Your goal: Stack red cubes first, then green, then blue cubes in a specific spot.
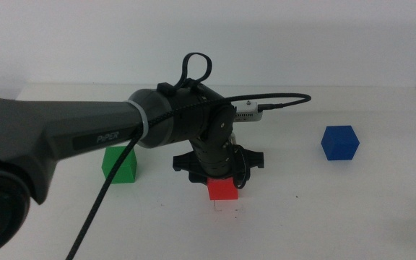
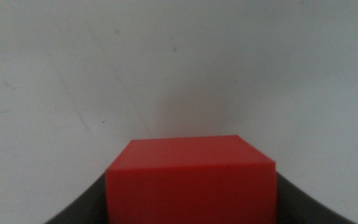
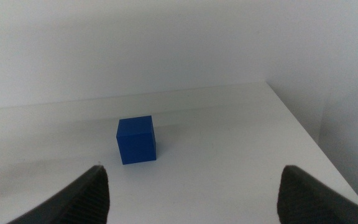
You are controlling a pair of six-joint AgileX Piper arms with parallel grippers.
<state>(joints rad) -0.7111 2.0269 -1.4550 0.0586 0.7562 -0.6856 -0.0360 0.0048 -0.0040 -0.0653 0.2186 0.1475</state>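
My left gripper (image 1: 221,180) reaches in from the left to the table's middle and is shut on the red cube (image 1: 222,189), held at or just above the white tabletop. In the left wrist view the red cube (image 2: 190,180) fills the space between the dark jaws. A few tiny dark scuffs (image 1: 226,210) mark the tabletop just in front of the cube. The green cube (image 1: 120,164) stands to the left, partly behind the arm. The blue cube (image 1: 339,142) stands to the right. My right gripper (image 3: 191,193) is open and empty, well back from the blue cube (image 3: 136,140); it does not show in the middle view.
The left arm's grey body (image 1: 63,133) and its black cable (image 1: 103,195) cross the left half of the table. The table's right edge (image 3: 303,134) runs well to the right of the blue cube. A white wall stands behind the table.
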